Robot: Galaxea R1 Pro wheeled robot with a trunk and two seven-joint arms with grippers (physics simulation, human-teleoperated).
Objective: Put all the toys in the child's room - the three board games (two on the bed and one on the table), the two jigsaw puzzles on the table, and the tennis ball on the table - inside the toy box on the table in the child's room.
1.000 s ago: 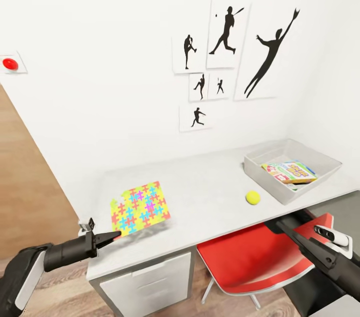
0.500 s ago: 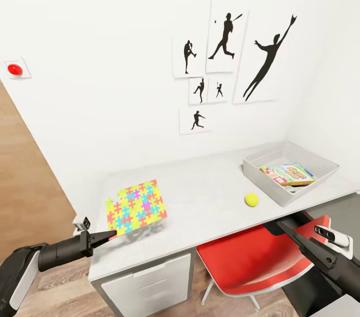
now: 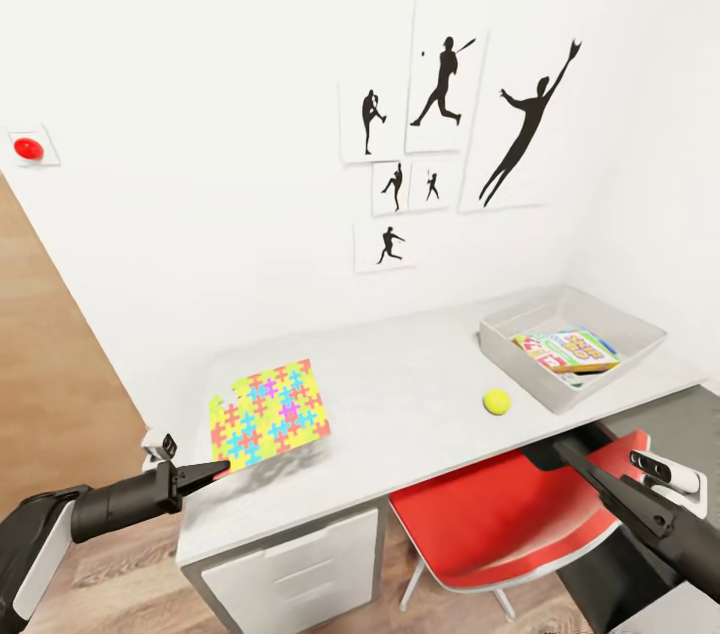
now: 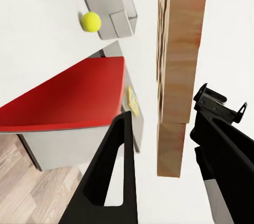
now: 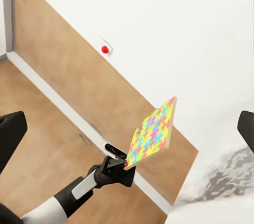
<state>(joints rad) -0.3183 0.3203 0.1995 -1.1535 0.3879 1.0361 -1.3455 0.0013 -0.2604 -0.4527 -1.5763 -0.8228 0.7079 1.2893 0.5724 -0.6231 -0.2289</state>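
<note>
The left gripper point(image 3: 222, 467) pinches the jigsaw puzzle point(image 3: 270, 411) by its corner, lifted above the table point(image 3: 420, 394), and next must carry it to the toy box point(image 3: 570, 339), while the right gripper's fingers point(image 5: 10, 134) stand apart and empty

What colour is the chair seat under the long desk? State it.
The chair seat is bright red, clearest in the head view.

Matt pale table point(image 3: 420, 394), glossy red chair point(image 3: 500, 514), wood-plank floor point(image 3: 130, 564)

Bright, even, sharp; soft shadows.
</note>
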